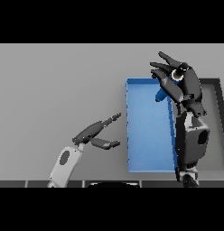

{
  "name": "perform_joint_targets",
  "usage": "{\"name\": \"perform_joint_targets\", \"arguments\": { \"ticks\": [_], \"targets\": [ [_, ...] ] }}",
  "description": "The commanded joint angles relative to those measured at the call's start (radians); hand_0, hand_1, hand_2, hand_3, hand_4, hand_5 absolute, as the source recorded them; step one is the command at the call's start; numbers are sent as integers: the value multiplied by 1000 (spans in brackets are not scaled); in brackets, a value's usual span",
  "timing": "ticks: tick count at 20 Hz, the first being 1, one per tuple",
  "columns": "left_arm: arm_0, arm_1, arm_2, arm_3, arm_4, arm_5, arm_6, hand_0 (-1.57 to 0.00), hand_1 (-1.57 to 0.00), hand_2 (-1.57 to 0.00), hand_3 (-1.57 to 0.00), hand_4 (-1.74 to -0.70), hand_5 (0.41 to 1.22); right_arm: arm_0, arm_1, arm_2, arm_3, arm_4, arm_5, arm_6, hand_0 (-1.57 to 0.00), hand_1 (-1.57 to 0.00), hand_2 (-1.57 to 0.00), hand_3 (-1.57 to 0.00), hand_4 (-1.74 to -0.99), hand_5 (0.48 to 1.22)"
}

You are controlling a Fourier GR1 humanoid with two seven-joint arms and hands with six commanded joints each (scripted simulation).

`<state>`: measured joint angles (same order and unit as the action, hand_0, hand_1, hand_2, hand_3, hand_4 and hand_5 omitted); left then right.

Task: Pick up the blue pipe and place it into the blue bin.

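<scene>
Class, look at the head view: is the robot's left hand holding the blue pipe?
No: the left hand is open above bare grey table, while the short blue pipe is at the right hand.

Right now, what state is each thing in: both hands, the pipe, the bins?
Right hand: over the bin's far right corner, fingers curled round the pipe.
Short blue pipe: held, off the table, mostly hidden.
Rectangular blue bin: upright, nothing inside.
Dark grey tray: partly hidden.
Left hand: open, idle.

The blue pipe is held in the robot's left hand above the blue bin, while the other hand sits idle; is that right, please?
Not quite: the head view shows the blue pipe held in the right hand, above the blue bin. The left hand is the idle one.
</scene>
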<state>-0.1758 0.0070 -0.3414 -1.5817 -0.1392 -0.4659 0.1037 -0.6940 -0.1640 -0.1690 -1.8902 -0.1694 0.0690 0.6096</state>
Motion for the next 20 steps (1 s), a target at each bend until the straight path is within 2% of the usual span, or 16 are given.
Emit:
{"name": "perform_joint_targets", "arguments": {
  "ticks": [1,4,8,12,14,17,18,20],
  "targets": [
    [-3,3,1,3,1,-4,-11,1,1,1,1,-947,470,27,-12,7,10,9,-6,0,-1571,-1571,-1571,-1571,-1499,1221],
    [-19,4,7,8,-3,5,-16,1,1,1,1,-941,463,159,-45,24,7,7,-41,0,-1571,-1571,-1571,-1571,-1499,1221],
    [-25,-8,0,30,-23,21,-21,1,1,1,1,-931,460,321,-124,85,20,-9,-130,0,-1571,-1571,-1571,-1571,-1500,1221],
    [3,-1,-11,2,-27,25,-56,1,1,1,1,-928,465,456,-221,206,39,-59,-314,0,-1571,-1571,-1571,-1571,-1500,1221],
    [-18,1,1,15,-34,35,-41,1,1,1,1,-928,467,487,-287,276,54,-111,-416,0,-1571,-1571,-1571,-1571,-1499,1221],
    [-9,14,-1,9,-36,30,-57,1,1,1,1,-923,476,515,-372,375,76,-231,-531,0,-1571,-1571,-1571,-1571,-1497,1221],
    [-12,9,-3,3,-32,28,-53,1,1,1,1,-923,478,515,-394,405,91,-256,-551,0,-1571,-1571,-1571,-1257,-1546,1221],
    [-6,16,-4,9,-40,29,-65,1,1,1,1,-922,481,531,-438,469,97,-343,-612,0,-1571,-1571,-1571,-804,-1616,1221]
  ]
}}
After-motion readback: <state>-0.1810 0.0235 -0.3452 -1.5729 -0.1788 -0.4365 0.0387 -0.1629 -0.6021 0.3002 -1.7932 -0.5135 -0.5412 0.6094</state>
